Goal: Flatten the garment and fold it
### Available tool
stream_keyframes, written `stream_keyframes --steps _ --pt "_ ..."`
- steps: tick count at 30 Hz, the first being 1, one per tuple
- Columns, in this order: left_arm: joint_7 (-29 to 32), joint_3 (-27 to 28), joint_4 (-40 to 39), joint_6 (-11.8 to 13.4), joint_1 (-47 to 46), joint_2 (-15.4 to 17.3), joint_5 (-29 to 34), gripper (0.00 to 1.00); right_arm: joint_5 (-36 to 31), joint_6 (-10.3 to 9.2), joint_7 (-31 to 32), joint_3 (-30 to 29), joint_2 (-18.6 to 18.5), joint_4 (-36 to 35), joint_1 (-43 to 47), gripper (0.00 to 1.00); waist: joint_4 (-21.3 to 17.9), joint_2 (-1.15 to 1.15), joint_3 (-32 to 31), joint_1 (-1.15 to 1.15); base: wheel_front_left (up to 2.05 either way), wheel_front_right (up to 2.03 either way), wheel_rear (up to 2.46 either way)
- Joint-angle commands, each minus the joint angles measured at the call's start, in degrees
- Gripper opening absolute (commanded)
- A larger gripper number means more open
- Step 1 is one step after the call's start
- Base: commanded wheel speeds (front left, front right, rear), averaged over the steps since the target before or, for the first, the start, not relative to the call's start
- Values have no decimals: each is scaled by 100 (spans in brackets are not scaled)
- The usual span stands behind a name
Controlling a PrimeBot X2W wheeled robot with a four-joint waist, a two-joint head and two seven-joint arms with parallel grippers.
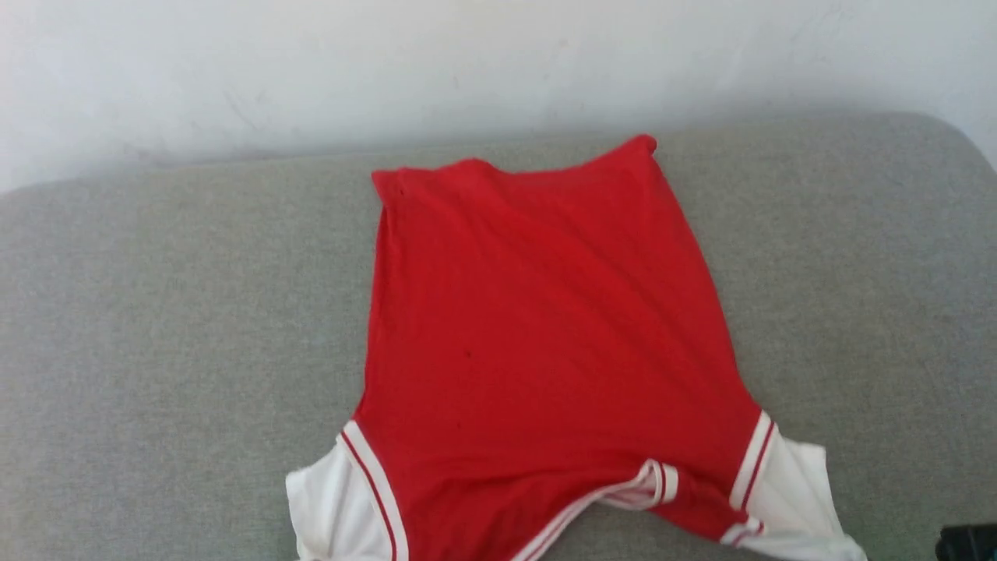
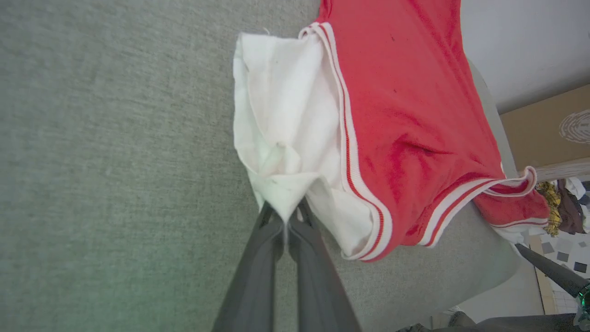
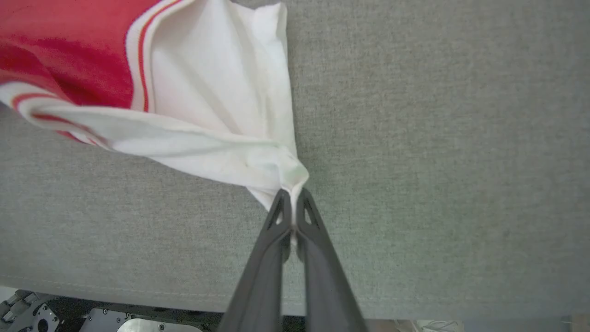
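The garment [image 1: 537,335], a red jersey with white sleeves and red-and-white striped trim, lies spread on the grey cushion, hem toward the wall, collar [image 1: 623,495] near the front edge. Its plain red side faces up. In the left wrist view my left gripper [image 2: 286,216] is shut on the tip of a white sleeve [image 2: 286,124]. My right gripper [image 3: 292,196] is shut on the tip of the other white sleeve [image 3: 216,101]. Both sleeves bunch into a point at the fingertips.
The grey fabric cushion [image 1: 156,327] stretches wide on both sides of the jersey. A white wall [image 1: 467,62] stands behind it. The cushion's front seam [image 3: 138,290] runs close below my right gripper. A cardboard box [image 2: 548,129] and a pile of clothes [image 2: 567,203] lie beyond the cushion.
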Motion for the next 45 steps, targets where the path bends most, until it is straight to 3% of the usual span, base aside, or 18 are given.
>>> stream_keyframes --steps 1,12,17,19,20,26,30,35,40,45 --pt "39 8 -47 54 99 23 -60 0 45 -11 86 -43 1 -17 125 0 28 0 -237 1 0 0 0" --pt "254 117 -443 312 509 86 -252 0 215 -11 702 -192 243 -279 606 0 30 0 -381 1 0 0 0" --pt "137 246 -631 422 523 140 -162 0 136 -11 631 -88 324 -278 518 0 50 0 -351 1 0 0 0" --pt "65 247 -683 426 480 112 -127 0 33 -11 465 -28 357 -231 393 72 60 0 -329 1 0 0 0" --pt "39 238 -705 419 457 85 -131 0 -12 -11 407 3 372 -201 327 100 66 0 -322 1 0 0 0" --pt "-188 174 -925 386 252 -53 -32 0 119 -11 193 100 204 -670 -402 100 146 0 -158 1 0 0 0" --pt "-366 145 -1093 333 3 -91 108 0 -113 -11 82 -71 -174 -1387 -1381 100 261 0 176 1 0 0 0" --pt "-472 32 -1174 233 -314 -160 186 0 -367 -11 71 -121 -277 -1703 -2605 100 446 0 613 1 0 0 0" --pt "-554 -154 -1194 99 -707 -247 240 0 -584 -11 429 188 -396 -1317 -4058 100 743 0 1199 1 0 0 0" --pt "-648 -313 -1151 3 -1067 -312 311 0 -683 -11 1054 176 -438 -315 -5229 100 1056 0 1698 1 0 0 0"
